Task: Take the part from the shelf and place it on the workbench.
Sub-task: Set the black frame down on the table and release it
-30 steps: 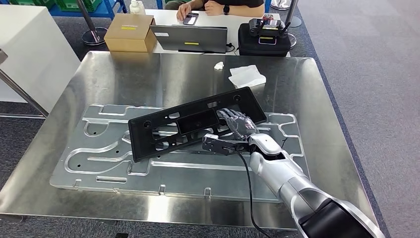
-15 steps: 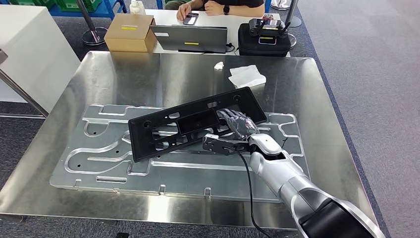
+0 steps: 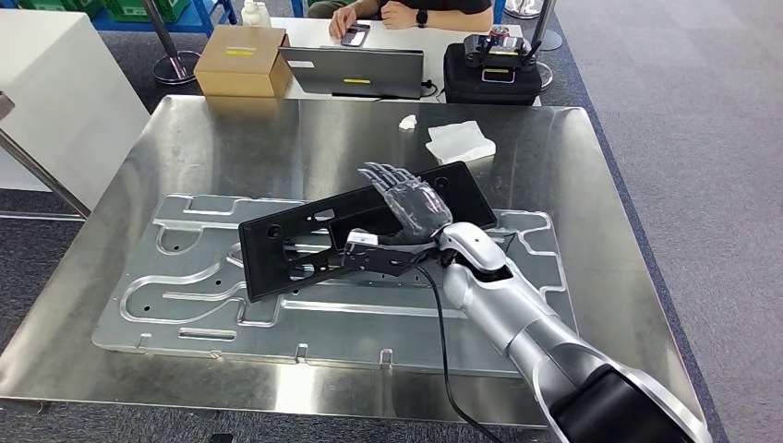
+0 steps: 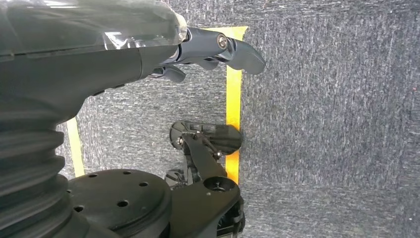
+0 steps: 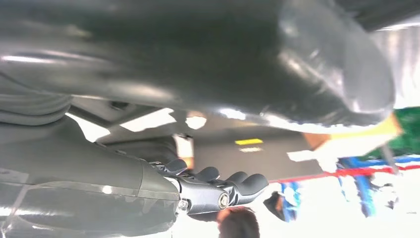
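We see the long black plastic panel with cut-outs [image 3: 360, 226] lying flat on the shiny steel counter [image 3: 231, 138], atop a grooved aluminium plate [image 3: 277, 323]. Our right hand [image 3: 406, 201] hovers above it, fingers spread, holding nothing. Our left hand [image 4: 198, 52] hangs over grey carpet, fingers loosely apart and empty.

The head view looks forward and down from high up onto the shiny steel bench [image 3: 231, 138]. The left wrist view looks close past its grey hand [image 4: 218, 49] at grey carpet floor [image 4: 327, 124]. The right wrist view sits behind its dark-fingered hand [image 5: 218, 188], shared with the head view.
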Tool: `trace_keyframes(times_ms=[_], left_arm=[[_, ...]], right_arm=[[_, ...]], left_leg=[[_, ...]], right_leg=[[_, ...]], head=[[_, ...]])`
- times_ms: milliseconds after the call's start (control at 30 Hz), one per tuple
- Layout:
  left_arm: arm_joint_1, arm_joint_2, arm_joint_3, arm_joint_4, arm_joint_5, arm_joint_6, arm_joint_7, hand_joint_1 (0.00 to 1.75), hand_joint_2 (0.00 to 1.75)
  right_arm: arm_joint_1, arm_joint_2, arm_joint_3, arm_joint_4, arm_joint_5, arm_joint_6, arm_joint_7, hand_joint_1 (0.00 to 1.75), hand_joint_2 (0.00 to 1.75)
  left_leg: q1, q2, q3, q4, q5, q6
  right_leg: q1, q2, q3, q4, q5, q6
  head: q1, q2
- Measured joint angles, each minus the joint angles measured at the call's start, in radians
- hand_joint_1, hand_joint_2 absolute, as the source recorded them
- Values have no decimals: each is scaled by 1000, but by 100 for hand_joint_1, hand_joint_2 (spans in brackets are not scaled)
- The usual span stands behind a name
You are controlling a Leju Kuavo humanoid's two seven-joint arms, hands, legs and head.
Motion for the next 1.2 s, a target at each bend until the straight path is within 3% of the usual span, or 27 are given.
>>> trace_keyframes(times_ms=[333,467,1033,1200], left_arm=[[0,0,6,0,-10,0,-10,0,175],[0,0,6,0,-17,-5,-8,0,0],[-8,0,28,-3,-7,-34,-18,0,0],[-11,0,31,-4,-11,-35,-12,0,0]], right_arm=[[7,20,36,-63,-53,5,27,0,0],[18,17,41,-76,-55,2,34,0,0],[52,-22,51,-88,-46,-13,62,0,0],[56,-33,52,-95,-36,-14,62,0,0]], left_leg=[[0,0,0,0,0,0],[0,0,0,0,0,0],[-6,0,-1,5,-2,3],[-7,0,-5,14,-6,12]], right_leg=[[0,0,0,0,0,0],[0,0,0,0,0,0],[-2,0,0,-1,0,1],[-5,0,1,-2,2,11]], head=[[0,0],[0,0],[0,0],[0,0]])
